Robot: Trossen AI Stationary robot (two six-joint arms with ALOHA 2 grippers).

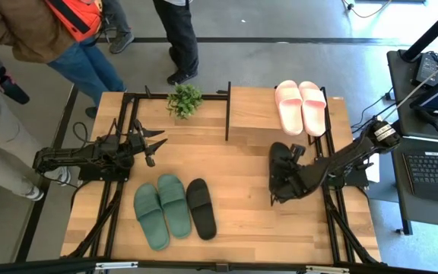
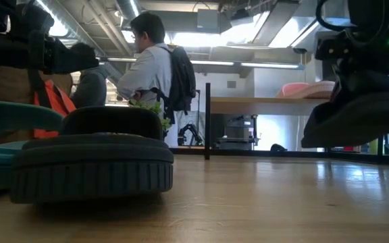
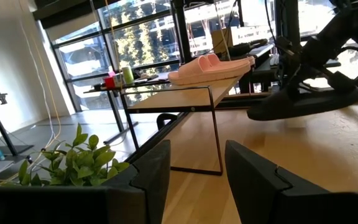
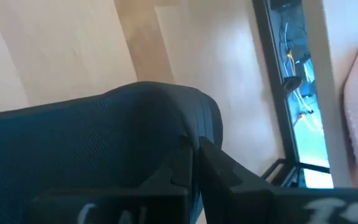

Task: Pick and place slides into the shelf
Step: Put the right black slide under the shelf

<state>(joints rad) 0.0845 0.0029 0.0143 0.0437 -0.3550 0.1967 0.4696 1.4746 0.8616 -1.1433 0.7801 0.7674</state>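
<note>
We see the right gripper (image 1: 284,169) clenched on a black slide (image 1: 280,173), pinching its wide strap between thin dark fingers (image 4: 194,163). The foam of that strap shows a fine dimpled texture up close, with a rounded edge. From table height this black slide (image 2: 356,108) hangs clear of the wood, its sole tilted.

The other black slide (image 1: 201,208) lies flat on the table near the front edge, just beside the green pair (image 1: 162,209). Its thick sole has vertical ribs along the side (image 2: 93,177), and its strap rises as a smooth dome. The green slides lie side by side, touching or nearly so, with broad matte straps.

The pink pair (image 1: 301,106) rests on the flat plank top of the shelf (image 1: 253,114), soles ridged along the edge. The shelf has pale wood boards and a thin black metal frame (image 3: 213,127).

Our left gripper (image 1: 155,146) waits over the left side of the table, its two blocky fingers (image 3: 151,174) parted and empty, pointing toward the shelf. A small leafy plant (image 1: 185,99) stands at the far edge of the table (image 1: 242,190), just left of the shelf. People stand beyond the table.
</note>
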